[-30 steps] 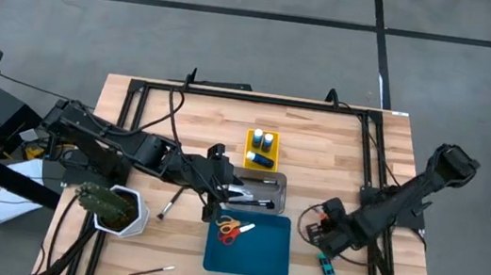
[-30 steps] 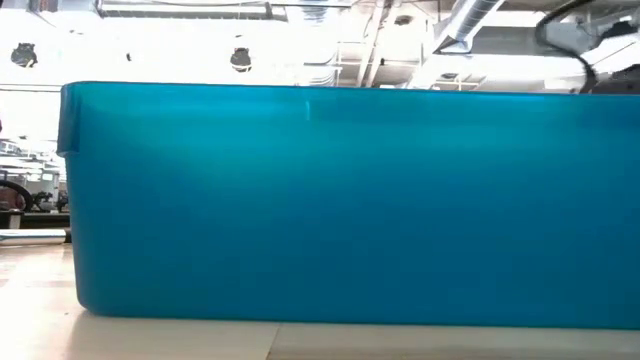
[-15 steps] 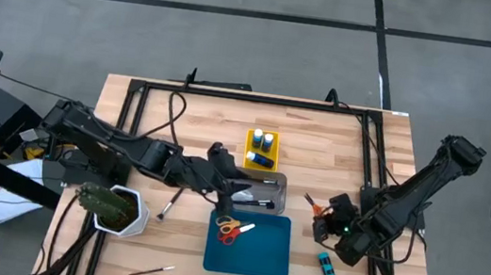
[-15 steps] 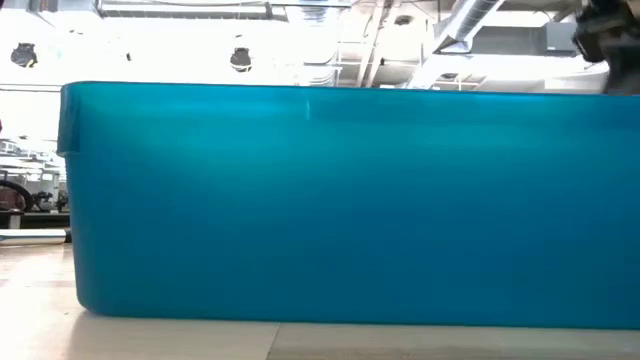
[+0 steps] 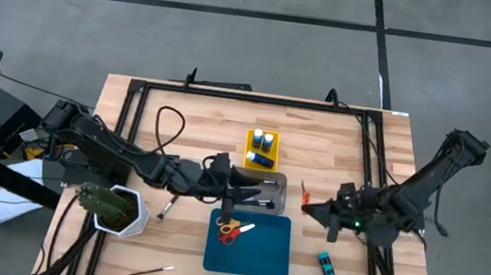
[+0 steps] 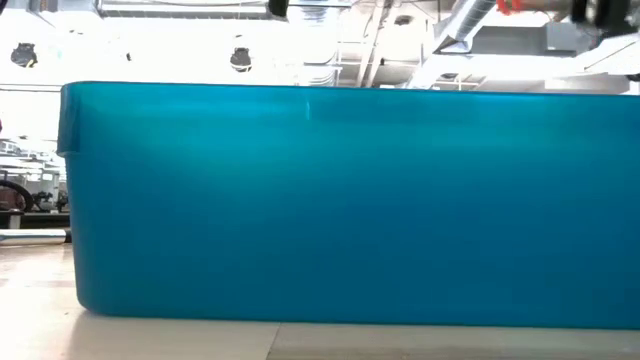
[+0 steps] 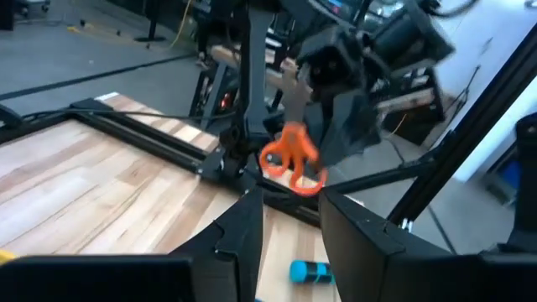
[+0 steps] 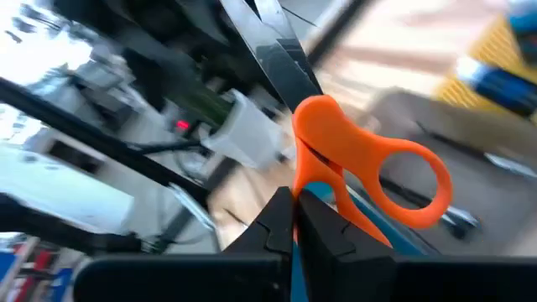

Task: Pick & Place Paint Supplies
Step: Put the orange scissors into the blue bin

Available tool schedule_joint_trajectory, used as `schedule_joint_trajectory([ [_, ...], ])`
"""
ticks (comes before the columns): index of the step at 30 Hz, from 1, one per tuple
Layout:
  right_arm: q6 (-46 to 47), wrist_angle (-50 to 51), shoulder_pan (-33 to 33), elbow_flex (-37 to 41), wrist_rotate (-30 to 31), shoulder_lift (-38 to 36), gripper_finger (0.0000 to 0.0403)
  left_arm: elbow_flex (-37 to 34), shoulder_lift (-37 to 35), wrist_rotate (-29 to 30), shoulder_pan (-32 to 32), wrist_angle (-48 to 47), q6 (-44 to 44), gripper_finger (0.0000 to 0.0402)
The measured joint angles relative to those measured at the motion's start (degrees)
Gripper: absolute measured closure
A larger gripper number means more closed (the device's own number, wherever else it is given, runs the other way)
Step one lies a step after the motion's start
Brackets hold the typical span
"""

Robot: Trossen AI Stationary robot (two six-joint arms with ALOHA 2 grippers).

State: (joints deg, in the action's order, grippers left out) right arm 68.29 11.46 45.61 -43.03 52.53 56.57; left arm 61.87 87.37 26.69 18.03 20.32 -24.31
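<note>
Orange-handled scissors (image 5: pixel 305 202) are riding clenched in the right gripper (image 5: pixel 317 210), beside the blue tray (image 5: pixel 250 245) from above — the thin pinch may be letting them swing or drop short. The left gripper (image 5: pixel 225 181) is hanging partly open, empty, over the clear tray (image 5: pixel 278 196).

In the right wrist view, the fingers are pinching one handle loop only — a twist looks likely. No writing is showing.

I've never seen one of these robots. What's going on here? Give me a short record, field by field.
right gripper: shut on orange scissors, held above the table right of the clear tray
left gripper: over the clear tray, holding nothing visible
blue tray: holds red scissors
yellow tray: three blue bottles
table: a glue stick at the right, two brushes at the left
cactus: in a white pot, left side
</note>
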Motion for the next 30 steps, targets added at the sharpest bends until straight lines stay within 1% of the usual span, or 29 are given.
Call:
schedule_joint_trajectory([
  [3, -8.63, -7.7, -0.67, 0.0, -1.06, -1.82, 0.0403, -0.7, 0.0, 0.03, -0.14, 1.92, 1.97, 0.0289],
  [6, -17.6, -16.37, -1.62, 0.0, -6.21, -2.76, 0.0403, -0.75, 0.0, 0.05, -0.12, 4.11, 9.16, 0.0289],
  [8, -22.34, -21.53, -2.32, 0.0, -10.37, -2.92, 0.0403, -0.75, 0.0, 0.05, -0.12, 8.16, 13.55, 0.0285],
  [11, -26.93, -26.78, -3.59, 0.0, -16.44, -2.91, 0.0403, -0.75, 0.0, 0.97, -0.41, 13.17, 17.57, 0.0273],
  [15, -28.47, -30.22, -5.82, 0.0, -22.05, -2.88, 0.0403, 0.39, 0.0, 5.06, -0.47, 14.11, 19.53, 0.0256],
  [18, -29.69, -34.24, -7.47, 0.0, -25.6, -2.0, 0.0403, 2.93, 0.17, 5.5, -0.28, 13.11, 23.95, 0.0252],
  [22, -29.71, -39.03, -10.3, 0.0, -30.43, 0.03, 0.0403, 7.82, 1.07, 5.68, 0.22, 7.95, 29.34, 0.0254],
  [26, -28.5, -42.4, -13.23, 0.0, -33.96, 2.68, 0.0403, 13.02, 2.96, 6.38, 0.89, 4.45, 34.72, 0.0253],
  [30, -27.89, -46.09, -15.35, -0.02, -36.47, 4.8, 0.0403, 16.57, 5.04, 6.35, 1.56, 1.56, 36.08, 0.0252],
])
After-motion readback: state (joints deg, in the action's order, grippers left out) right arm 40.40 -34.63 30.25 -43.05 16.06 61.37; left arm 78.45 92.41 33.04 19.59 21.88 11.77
